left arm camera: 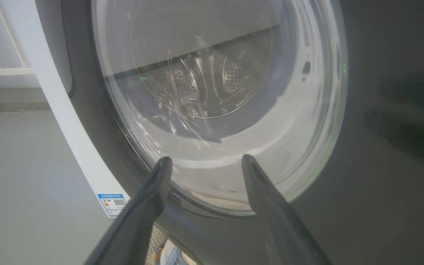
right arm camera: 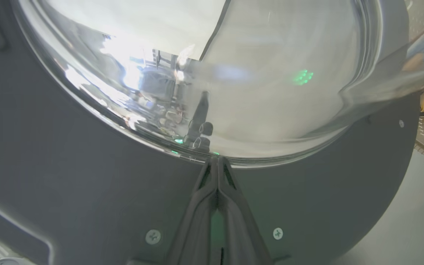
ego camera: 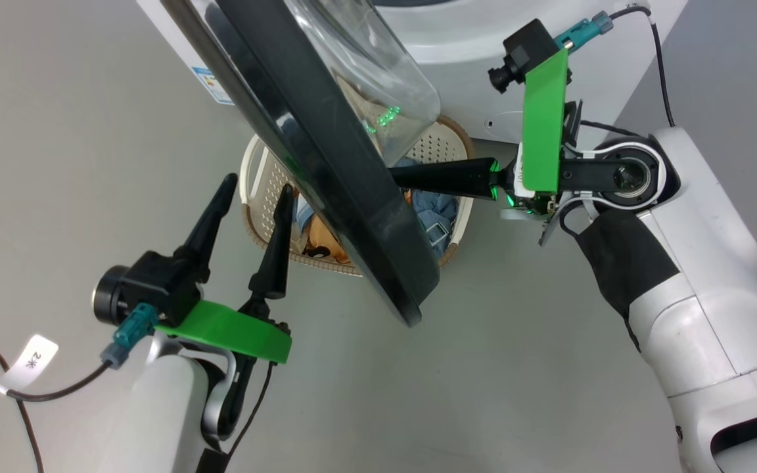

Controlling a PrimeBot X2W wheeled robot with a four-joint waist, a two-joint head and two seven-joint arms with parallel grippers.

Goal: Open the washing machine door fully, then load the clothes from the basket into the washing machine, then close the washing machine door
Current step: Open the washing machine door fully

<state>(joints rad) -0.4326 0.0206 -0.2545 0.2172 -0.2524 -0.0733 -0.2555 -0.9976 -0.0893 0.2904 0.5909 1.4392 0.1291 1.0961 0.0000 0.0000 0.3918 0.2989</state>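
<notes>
The washing machine door [ego camera: 345, 190], black-rimmed with a bulging glass bowl [ego camera: 365, 72], stands partly open over the basket [ego camera: 257, 180]. My right gripper [ego camera: 395, 176] is shut, its tips pressed against the door's inner side just below the glass [right arm camera: 217, 159]. My left gripper [ego camera: 257, 187] is open on the door's outer side, fingers spread and apart from the rim [left arm camera: 204, 162]. Through the door's window [left arm camera: 212, 103] the steel drum [left arm camera: 212, 84] shows. Light blue and orange-brown clothes [ego camera: 434, 210] lie in the basket, partly hidden by the door.
The white washing machine [ego camera: 483, 66] stands at the top, its blue label [left arm camera: 112, 204] low on the front. Grey floor [ego camera: 516, 368] lies around the basket. A cable with a white tag [ego camera: 33, 358] hangs at the lower left.
</notes>
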